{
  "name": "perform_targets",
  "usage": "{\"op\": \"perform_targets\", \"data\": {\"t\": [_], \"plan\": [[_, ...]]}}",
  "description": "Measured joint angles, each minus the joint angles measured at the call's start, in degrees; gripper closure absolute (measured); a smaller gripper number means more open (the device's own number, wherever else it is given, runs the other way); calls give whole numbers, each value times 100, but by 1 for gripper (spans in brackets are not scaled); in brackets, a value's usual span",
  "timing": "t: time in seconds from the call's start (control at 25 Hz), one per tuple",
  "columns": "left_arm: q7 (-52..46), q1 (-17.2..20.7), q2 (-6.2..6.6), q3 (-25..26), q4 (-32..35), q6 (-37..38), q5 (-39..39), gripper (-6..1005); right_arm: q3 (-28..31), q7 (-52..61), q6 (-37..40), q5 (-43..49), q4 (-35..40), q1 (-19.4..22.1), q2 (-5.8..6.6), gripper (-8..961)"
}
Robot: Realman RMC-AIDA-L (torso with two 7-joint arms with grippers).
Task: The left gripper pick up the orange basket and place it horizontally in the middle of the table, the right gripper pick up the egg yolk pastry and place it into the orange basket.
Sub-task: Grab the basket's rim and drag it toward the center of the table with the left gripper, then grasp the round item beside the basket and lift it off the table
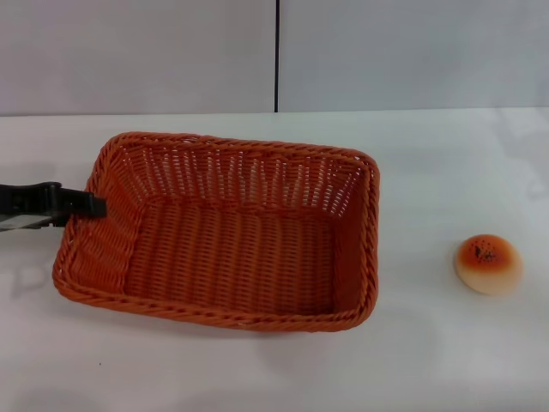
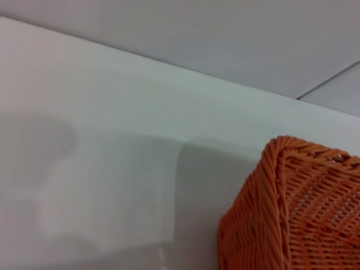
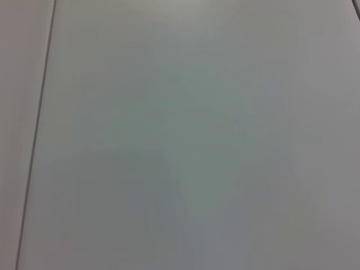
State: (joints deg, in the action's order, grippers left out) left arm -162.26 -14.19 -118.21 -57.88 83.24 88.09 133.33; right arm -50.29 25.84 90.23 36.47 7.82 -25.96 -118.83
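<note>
The orange basket [image 1: 232, 236] lies flat on the white table [image 1: 257, 369], open side up, a little left of the middle, its long side running left to right. My left gripper [image 1: 93, 206] reaches in from the left edge, and its slim black jaw is opening at the braided rim of the basket's left short side. One corner of the orange basket [image 2: 292, 214] shows at the lower right of the left wrist view. The egg yolk pastry [image 1: 488, 263] sits alone on the table to the right of the basket. My right gripper is out of view; its wrist view holds only bare white surface.
A grey wall [image 1: 137, 51] with a dark vertical seam [image 1: 276, 56] rises behind the table's far edge. Bare tabletop lies in front of the basket and between the basket and the pastry.
</note>
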Motion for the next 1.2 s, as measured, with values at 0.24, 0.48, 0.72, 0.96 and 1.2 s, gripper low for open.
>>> {"op": "perform_targets", "data": {"t": [0.24, 0.48, 0.72, 0.96, 1.2], "plan": [[713, 11, 5, 895, 0, 147, -507, 387, -109, 23, 84, 176, 246, 169, -6, 326], [2412, 261, -11, 1830, -275, 147, -2005, 325, -110, 926, -180, 696, 627, 520, 37, 340], [4602, 668, 5, 1985, -1567, 246, -3889, 325, -41, 3134, -775, 1762, 2688, 1616, 5, 355], [6295, 738, 16, 2420, -2989, 605, -4665, 326, 1089, 6235, -775, 3907, 4757, 2077, 45, 370], [7580, 702, 19, 2954, -4039, 944, -4698, 325, 2368, 9524, 490, 6548, 6026, 1562, 430, 384]]}}
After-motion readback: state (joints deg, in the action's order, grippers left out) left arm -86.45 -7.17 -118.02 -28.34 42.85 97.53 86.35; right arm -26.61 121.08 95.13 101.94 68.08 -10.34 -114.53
